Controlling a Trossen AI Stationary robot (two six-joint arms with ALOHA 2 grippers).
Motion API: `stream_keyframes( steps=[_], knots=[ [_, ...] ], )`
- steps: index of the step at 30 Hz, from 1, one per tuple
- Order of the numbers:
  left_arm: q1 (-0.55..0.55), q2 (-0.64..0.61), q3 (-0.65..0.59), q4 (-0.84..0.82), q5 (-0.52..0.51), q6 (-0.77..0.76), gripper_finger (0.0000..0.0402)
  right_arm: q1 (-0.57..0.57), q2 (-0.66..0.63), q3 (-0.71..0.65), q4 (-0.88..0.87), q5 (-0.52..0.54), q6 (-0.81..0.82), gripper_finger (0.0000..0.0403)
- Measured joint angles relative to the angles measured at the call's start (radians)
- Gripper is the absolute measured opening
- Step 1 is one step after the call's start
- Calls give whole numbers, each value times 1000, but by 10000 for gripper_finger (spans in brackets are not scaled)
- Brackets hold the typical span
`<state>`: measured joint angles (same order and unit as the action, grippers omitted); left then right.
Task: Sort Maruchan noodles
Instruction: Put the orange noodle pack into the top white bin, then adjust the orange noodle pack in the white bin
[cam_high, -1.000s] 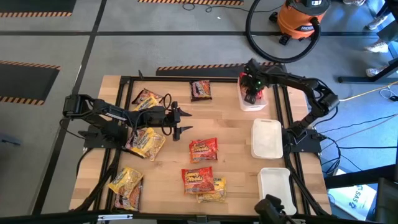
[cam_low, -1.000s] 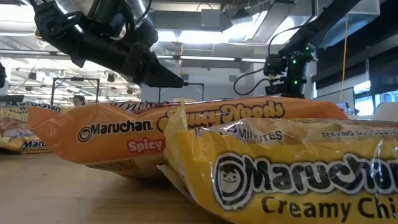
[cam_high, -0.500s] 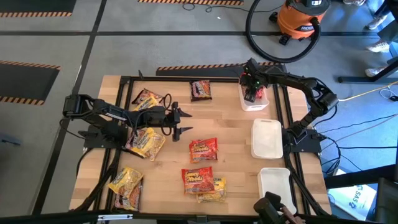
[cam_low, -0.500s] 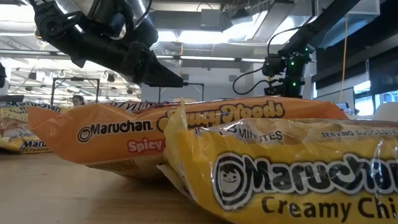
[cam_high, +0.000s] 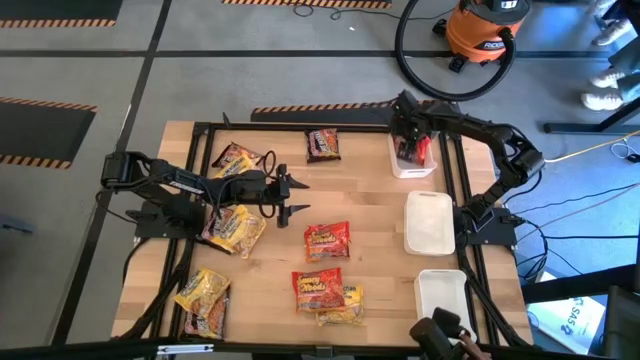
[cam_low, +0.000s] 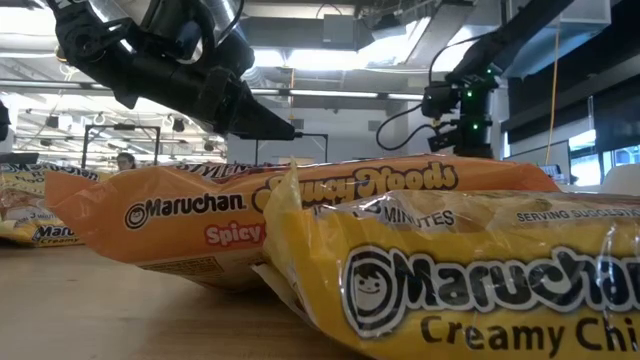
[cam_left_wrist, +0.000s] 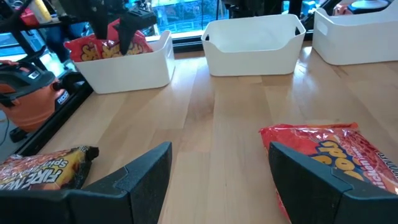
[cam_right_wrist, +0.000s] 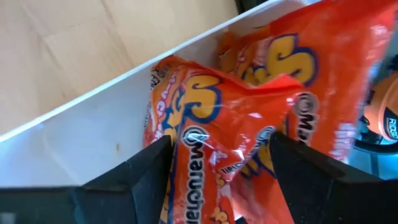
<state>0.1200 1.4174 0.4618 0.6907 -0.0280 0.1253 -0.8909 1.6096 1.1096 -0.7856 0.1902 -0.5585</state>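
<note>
Maruchan noodles lie scattered on the wooden table: a dark packet (cam_high: 322, 144) at the far side, red ones (cam_high: 327, 240) (cam_high: 318, 288) in the middle, yellow ones (cam_high: 235, 230) (cam_high: 203, 290) to the left. Red packets (cam_right_wrist: 249, 106) lie in the far white bin (cam_high: 410, 167). My right gripper (cam_high: 408, 140) hangs just above that bin, pointing steeply down, open, a finger on either side of the top red packet. My left gripper (cam_high: 290, 195) waits open and nearly level over mid-table, with nothing between its fingers (cam_left_wrist: 217, 186).
Two more white bins (cam_high: 430, 222) (cam_high: 443, 295) stand in a row along the right side, nearer the front edge. A black frame (cam_high: 200, 130) borders the table. In the low view an orange packet (cam_low: 300, 210) and a yellow packet (cam_low: 460, 270) fill the foreground.
My right gripper has drawn up and tipped a little over the far bin. The red packet stays in the bin and shows more beside the gripper.
</note>
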Motion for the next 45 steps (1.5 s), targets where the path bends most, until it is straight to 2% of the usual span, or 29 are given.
stream_keyframes(
  steps=[7, 13, 19, 24, 27, 31, 35, 37, 45],
  knots=[
    [0, 0, 0, -2, 0, 0, 261, 1, 0, 12, -42, 91, 2, 250],
    [0, 0, 0, -2, 0, 1, 261, 30, -7, 12, -78, 87, 9, 250],
    [0, 0, 0, -2, 0, 7, 261, 87, -67, 12, -89, 92, 25, 250],
    [-1, 0, 0, -3, 0, 7, 261, 132, -170, 12, -166, 95, 138, 249],
    [-1, 0, 0, -3, 0, 7, 261, 147, -237, 9, -216, 79, 267, 240],
    [-1, 0, 0, -3, 0, -10, 261, 145, -316, -47, -242, 17, 414, 217],
    [-1, 0, 0, -3, 0, -14, 261, 145, -380, -150, -239, -90, 422, 193],
    [-1, 0, 0, -2, 0, -16, 261, 146, -395, -192, -224, -106, 423, 184],
    [-1, 0, 0, 1, -4, -17, 261, 145, -395, -280, -184, -26, 362, 168]
  ],
)
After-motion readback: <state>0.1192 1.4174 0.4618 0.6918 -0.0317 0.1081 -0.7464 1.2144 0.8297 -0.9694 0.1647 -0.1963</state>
